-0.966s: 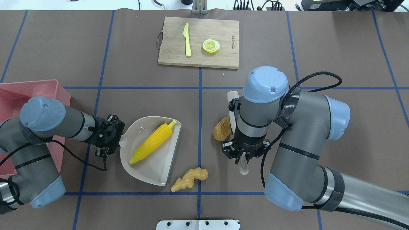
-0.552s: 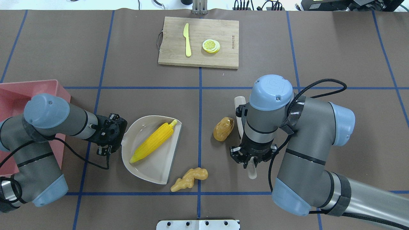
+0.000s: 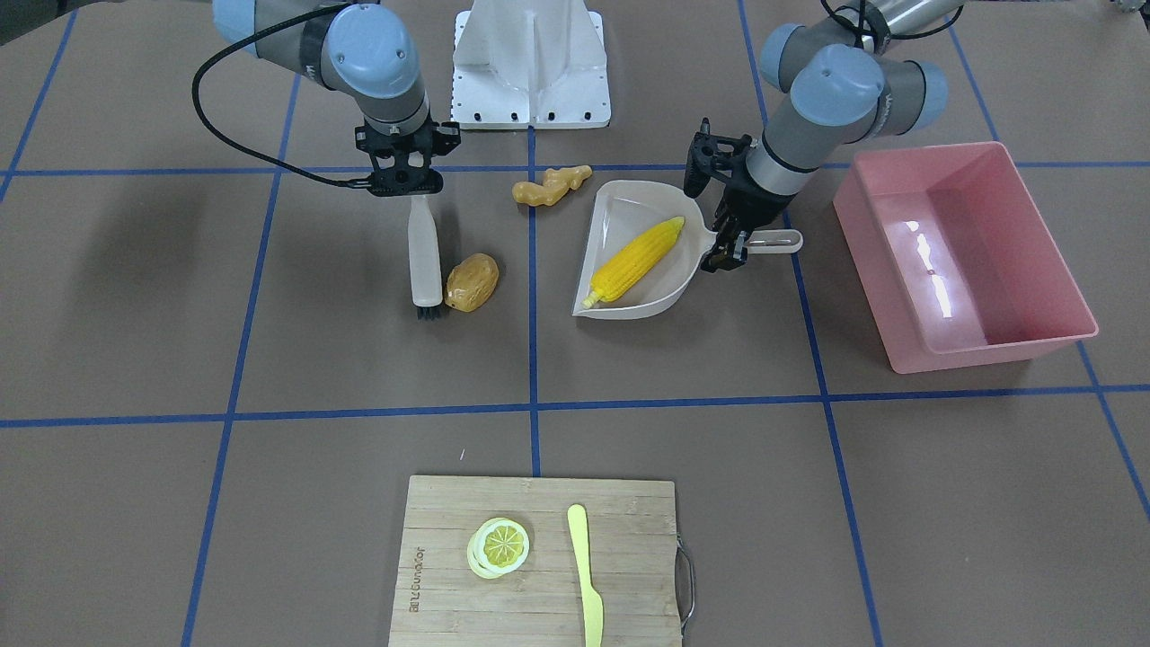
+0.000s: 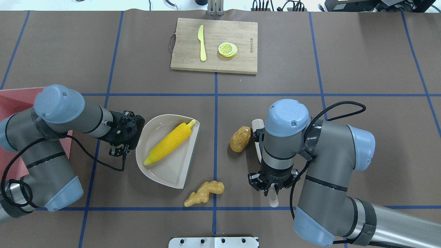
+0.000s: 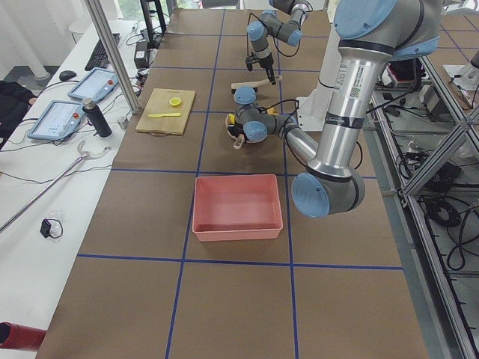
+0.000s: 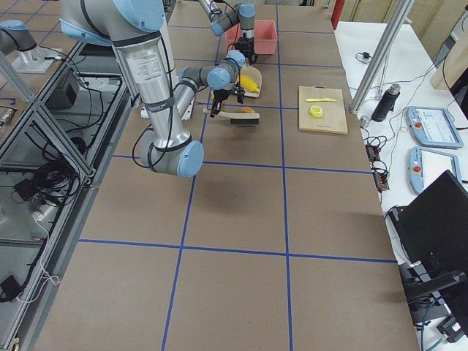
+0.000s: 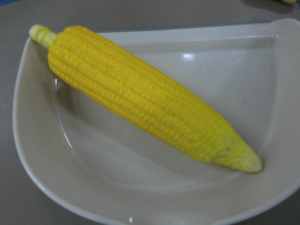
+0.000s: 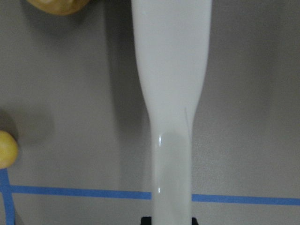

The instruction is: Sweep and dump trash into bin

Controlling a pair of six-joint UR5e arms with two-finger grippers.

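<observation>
The yellow corn cob [image 4: 170,143] lies in the beige dustpan [image 4: 168,174]; it fills the left wrist view [image 7: 140,112]. My left gripper [image 4: 132,137] is shut on the dustpan's handle. The tan-brown potato [image 4: 240,138] lies on the table beside the bristle end of a white brush [image 3: 424,256]. My right gripper [image 4: 271,187] is shut on the brush's handle [image 8: 171,108]. The knobbly ginger root [image 4: 204,193] lies just off the dustpan's straight lip. The pink bin [image 3: 988,352] stands on my left and looks empty; my left arm partly hides it in the overhead view [image 4: 10,100].
A wooden cutting board [image 4: 241,63] at the far side holds a pale yellow knife [image 4: 201,43] and a lemon slice [image 4: 227,49]. The robot's white base plate [image 4: 213,242] is at the near edge. Blue tape lines cross the brown table.
My right arm has drawn the brush back toward the robot's base. My left arm has shifted the dustpan with the corn a little away from the base and toward the middle. The potato and ginger stayed.
</observation>
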